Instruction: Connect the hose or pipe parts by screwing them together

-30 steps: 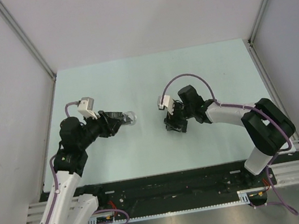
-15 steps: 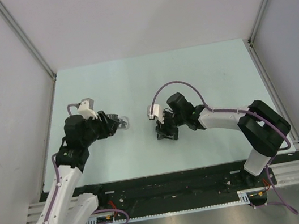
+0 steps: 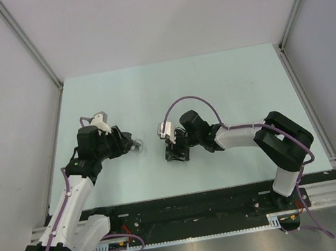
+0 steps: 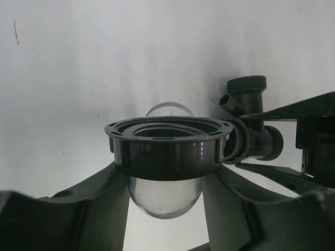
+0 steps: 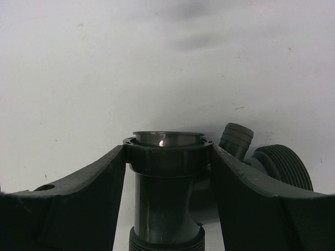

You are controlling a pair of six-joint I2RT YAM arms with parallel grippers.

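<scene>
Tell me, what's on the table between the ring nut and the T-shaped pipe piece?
Nothing. The top view shows only bare table between the ring nut, gripped by the left fingers, and the dark T-shaped fitting in the right fingers.

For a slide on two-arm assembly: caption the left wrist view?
Left gripper holds a black ring nut with a clear dome; the T-fitting shows beyond, at right.

The table (image 3: 225, 83) has a pale green top, closed by white walls (image 3: 0, 127) on three sides. A black rail (image 3: 187, 201) runs along its near edge. The dark grey T-shaped pipe fitting (image 5: 165, 198) is low over the top; whether it touches, I cannot tell.
</scene>
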